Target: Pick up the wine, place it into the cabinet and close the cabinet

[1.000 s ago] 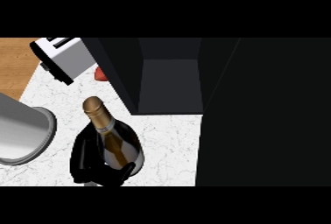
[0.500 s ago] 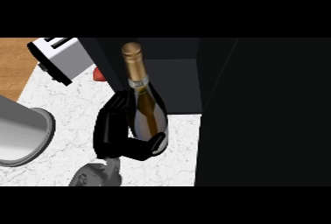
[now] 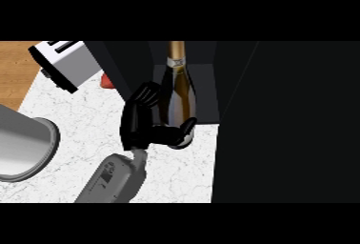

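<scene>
Wine bottle, dark glass with a gold foil neck (image 3: 181, 93), sits in the mouth of the open black cabinet (image 3: 131, 64). Its neck points away into the dark recess, and its base is at the cabinet's front edge, just above the white marbled counter (image 3: 74, 112).

To do this step well, I would judge that the bottle should go deeper along the line of its neck. It should stay centred between the side walls, and its base should rest fully on the cabinet floor before it is released. The hand should then back straight out so the bottle is not tipped.

The left hand (image 3: 149, 131) is clamped on the bottle's lower body. Its black fingers (image 3: 145, 95) curl up the left side and the thumb (image 3: 187, 126) hooks round the base at the right. A broad black panel (image 3: 288, 124) at the right is probably the door to be swung closed. A white and grey toaster (image 3: 65, 62) stands apart at the left.
</scene>
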